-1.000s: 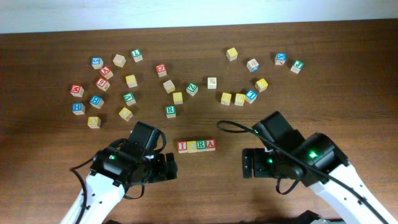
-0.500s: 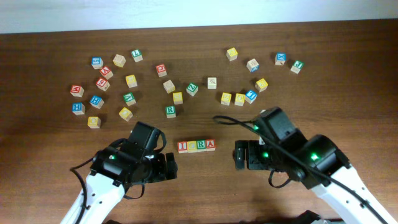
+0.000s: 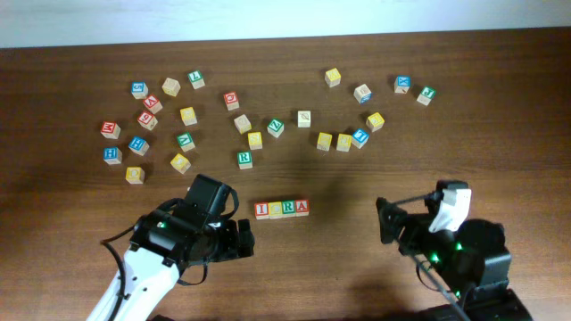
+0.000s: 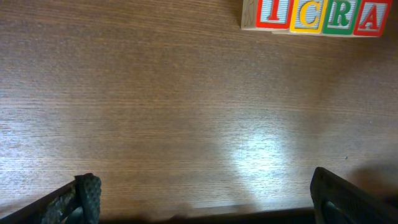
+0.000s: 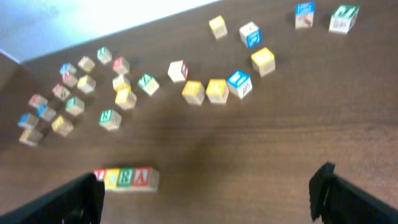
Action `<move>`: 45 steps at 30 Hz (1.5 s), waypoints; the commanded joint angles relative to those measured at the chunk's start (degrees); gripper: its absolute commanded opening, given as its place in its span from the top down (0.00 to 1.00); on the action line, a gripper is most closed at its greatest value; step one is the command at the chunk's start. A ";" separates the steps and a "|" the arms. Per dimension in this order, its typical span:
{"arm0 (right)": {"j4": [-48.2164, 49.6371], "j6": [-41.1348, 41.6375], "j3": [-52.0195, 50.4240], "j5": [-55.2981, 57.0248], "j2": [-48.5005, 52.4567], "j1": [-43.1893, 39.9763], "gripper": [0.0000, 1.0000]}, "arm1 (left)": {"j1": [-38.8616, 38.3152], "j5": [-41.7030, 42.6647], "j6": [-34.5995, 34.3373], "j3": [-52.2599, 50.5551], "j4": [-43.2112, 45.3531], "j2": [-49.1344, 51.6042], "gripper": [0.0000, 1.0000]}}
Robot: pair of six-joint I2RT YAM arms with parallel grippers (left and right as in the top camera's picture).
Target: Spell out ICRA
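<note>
A row of wooden letter blocks reading I, C, R, A (image 3: 282, 209) lies on the table between the two arms. It shows at the top right of the left wrist view (image 4: 321, 15) and at the lower left of the right wrist view (image 5: 126, 178). My left gripper (image 3: 243, 239) is open and empty, left of and below the row; its fingertips (image 4: 205, 199) sit wide apart over bare wood. My right gripper (image 3: 385, 222) is open and empty, raised and well right of the row, with wide-set fingers (image 5: 208, 196).
Several loose letter blocks lie scattered across the back of the table: a cluster at the left (image 3: 147, 120), a few in the middle (image 3: 254, 134), and more at the right (image 3: 361, 125). The table's far edge meets a white wall.
My right arm has pulled back to the right and lifted away from the row, its wrist now tilted up. The left arm and the blocks have not moved.
</note>
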 commanded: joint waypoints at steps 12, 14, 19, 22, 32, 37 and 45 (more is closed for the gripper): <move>29.07 -5.44 -26.80 -2.75 -22.03 -0.76 0.02 | -0.24 -0.24 -0.52 -0.33 0.09 0.13 0.01; 32.22 -5.44 -29.07 -2.19 -22.99 -0.74 0.02 | -0.24 -0.24 -0.52 -0.33 0.09 0.13 0.01; 31.78 -7.04 -29.09 2.45 -22.99 -0.83 0.02 | -0.24 -0.24 -0.52 -0.33 0.09 0.13 0.01; 28.70 -12.76 -29.09 2.45 -22.99 -0.92 0.02 | -0.24 -0.24 -0.52 -0.33 0.11 0.13 0.01; 27.36 -14.51 -29.09 9.05 -22.99 -4.37 0.02 | -0.24 -0.24 -0.52 -0.33 0.11 0.13 0.01; 27.34 -17.81 -29.09 8.66 -22.99 -5.42 0.02 | -0.24 -0.24 -0.52 -0.33 0.09 0.13 0.01; 27.32 -18.29 -29.09 8.83 -22.99 -5.35 0.02 | -0.24 -0.24 -0.52 -0.33 0.09 0.13 0.01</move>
